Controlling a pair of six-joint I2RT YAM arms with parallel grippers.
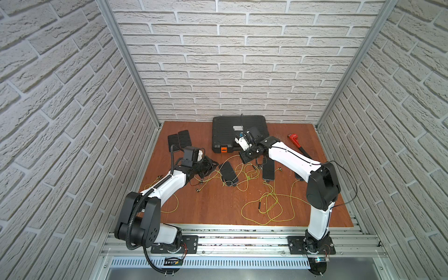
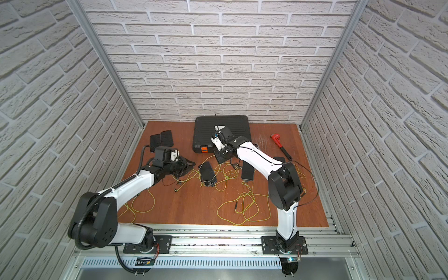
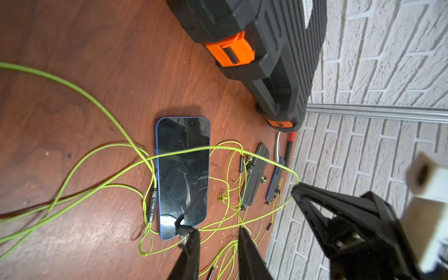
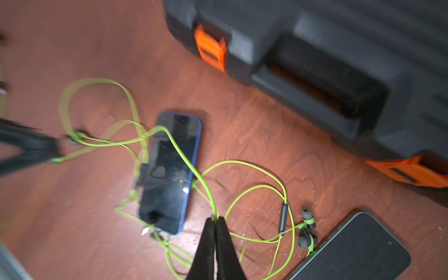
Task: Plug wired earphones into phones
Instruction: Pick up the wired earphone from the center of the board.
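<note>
Step in hand, by the look of it: sorting out one cord and getting at its plug before insertion. No plug is visibly seated in the blue-edged phone (image 3: 183,174). It lies flat, screen up, on the wooden table (image 3: 97,72). In both top views the phone (image 1: 228,172) (image 2: 207,171) sits mid-table, with the wired earphones (image 3: 152,206) looped loosely over and beside it. Right gripper (image 4: 215,221): jaws pinched together on a strand of the yellow-green cord, held up well above the table, clear of the phone. From the pinch the strand crosses the screen. Left gripper (image 3: 217,231): fingers apart, nothing clamped between them, poised to the left of the phone, with other strands lying in the gap. A small dark piece (image 3: 180,224), probably the plug, sits at one short end of the phone; whether it is touching a fingertip cannot be told. The next move likely calls for the left jaws to settle around that piece, close on its body, line it up with the port and push along the phone's length, with the phone kept from sliding.
</note>
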